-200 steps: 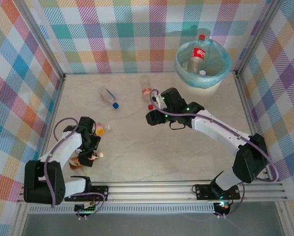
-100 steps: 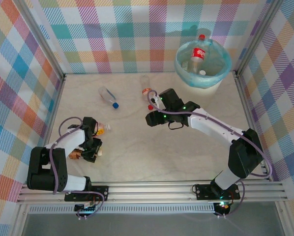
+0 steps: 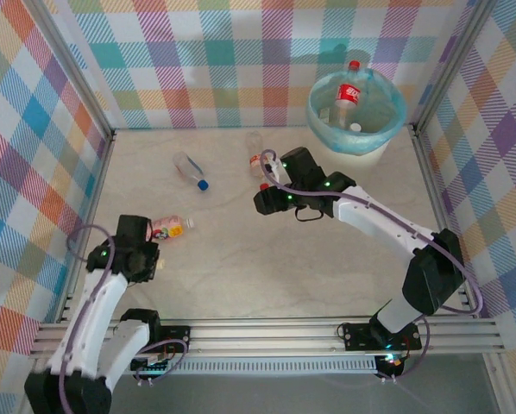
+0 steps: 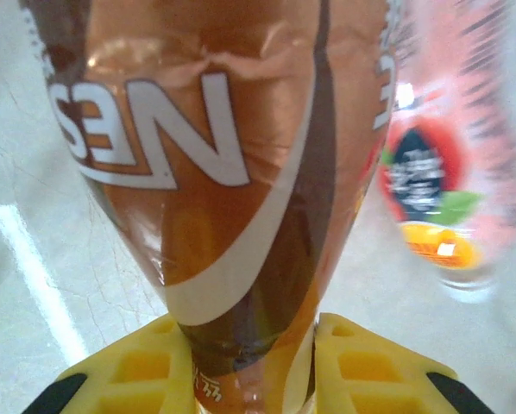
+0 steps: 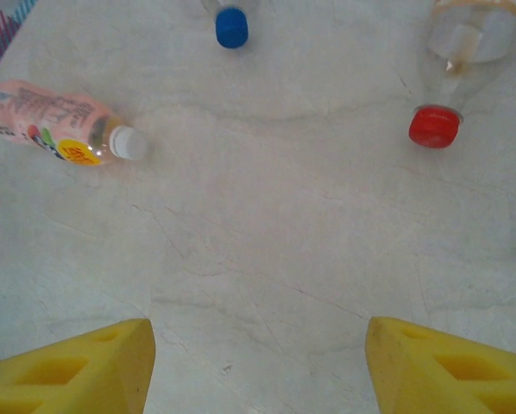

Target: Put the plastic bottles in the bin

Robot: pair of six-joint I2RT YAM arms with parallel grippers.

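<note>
Your left gripper (image 4: 254, 379) is pinching the narrow end of a crushed brown-labelled bottle (image 4: 223, 172). In the left wrist view its yellow fingers (image 4: 137, 371) press in from both sides at the bottom of the frame, and the bottle fills the middle above them. Seen from above, that gripper sits at the lower left of the table (image 3: 241, 267), and a pink bottle (image 3: 172, 227) lies just beside it, white cap pointing right.

Your right gripper (image 5: 258, 362) is spread wide, with bare tabletop between its fingers. From above it sits near the centre of the frame. At the upper right of the right wrist view lies a clear bottle (image 5: 465, 34) with a red cap (image 5: 433, 126), and a blue cap (image 5: 231, 26) shows at the top edge.

The bin (image 3: 361, 142) stands at the upper right of the overhead view, with a red-labelled bottle (image 3: 349, 93) upright inside it.
</note>
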